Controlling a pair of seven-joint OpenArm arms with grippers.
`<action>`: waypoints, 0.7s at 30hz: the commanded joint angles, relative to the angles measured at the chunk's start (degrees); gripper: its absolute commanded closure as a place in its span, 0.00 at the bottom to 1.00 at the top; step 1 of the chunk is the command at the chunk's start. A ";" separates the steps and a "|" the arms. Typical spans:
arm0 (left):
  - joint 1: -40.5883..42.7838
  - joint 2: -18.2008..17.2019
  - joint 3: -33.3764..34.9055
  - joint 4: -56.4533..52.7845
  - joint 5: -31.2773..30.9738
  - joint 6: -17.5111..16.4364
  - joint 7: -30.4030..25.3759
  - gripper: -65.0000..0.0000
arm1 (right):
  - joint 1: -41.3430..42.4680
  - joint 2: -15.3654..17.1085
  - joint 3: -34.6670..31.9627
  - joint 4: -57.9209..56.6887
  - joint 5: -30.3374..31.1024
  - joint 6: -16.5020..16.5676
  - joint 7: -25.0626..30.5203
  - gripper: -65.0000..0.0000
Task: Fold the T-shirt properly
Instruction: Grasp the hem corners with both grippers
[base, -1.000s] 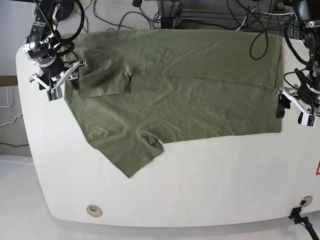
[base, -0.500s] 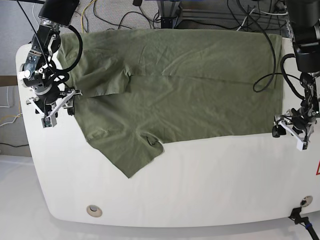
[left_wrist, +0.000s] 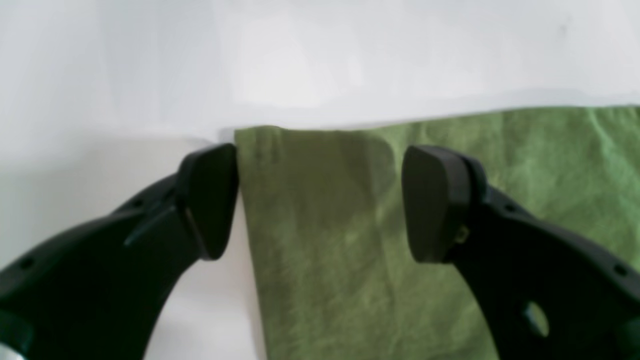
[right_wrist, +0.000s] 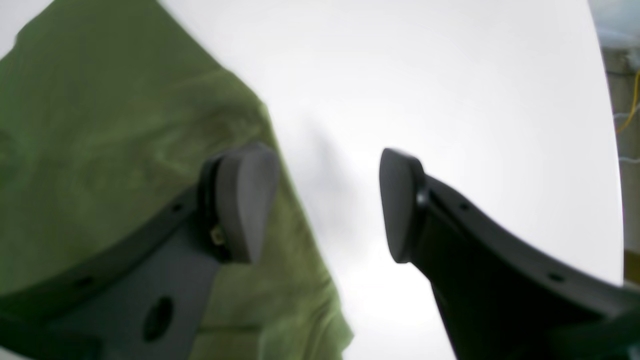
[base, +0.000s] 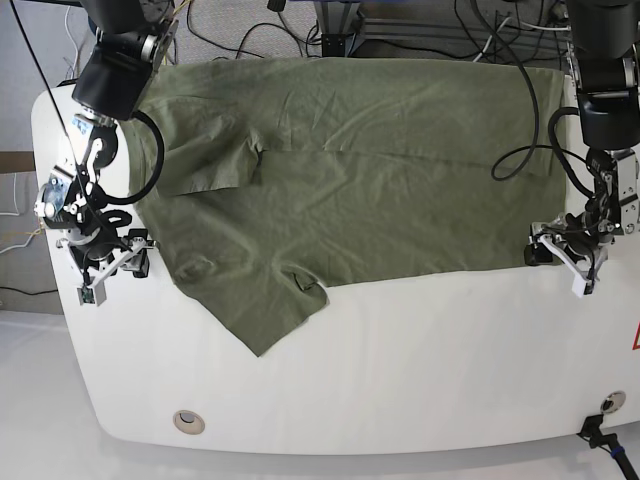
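The olive-green T-shirt (base: 380, 170) lies spread across the back half of the white table (base: 420, 380), with one sleeve (base: 270, 310) pointing toward the front. My left gripper (base: 556, 262) is open at the shirt's front right corner. In the left wrist view the left gripper (left_wrist: 320, 200) straddles that corner of the T-shirt (left_wrist: 350, 280) close above the cloth. My right gripper (base: 110, 275) is open at the shirt's left edge. In the right wrist view the right gripper (right_wrist: 322, 202) has one finger (right_wrist: 245, 200) over the T-shirt's edge (right_wrist: 100, 125) and the other over bare table.
Cables (base: 250, 30) and equipment lie behind the table's back edge. A round grommet hole (base: 188, 421) sits near the front left. A small black clamp (base: 598, 432) is at the front right corner. Bare white tabletop spans the front half.
Both grippers have moved toward the front along the shirt's side edges and lowered: the left to the front right corner, the right down the left edge. The shirt has not moved.
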 joint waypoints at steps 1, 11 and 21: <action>-1.14 -1.12 -0.28 0.75 -0.40 0.03 -0.66 0.26 | 3.64 0.62 0.11 -3.51 -2.56 0.27 3.14 0.47; -0.35 -1.12 -0.28 0.84 -0.40 0.03 -0.66 0.27 | 18.68 -1.05 -0.51 -29.35 -10.21 0.27 14.75 0.47; 0.71 -1.12 -0.28 1.10 -0.49 0.03 -0.66 0.27 | 25.80 -3.42 -11.05 -41.84 -10.21 -0.25 22.83 0.47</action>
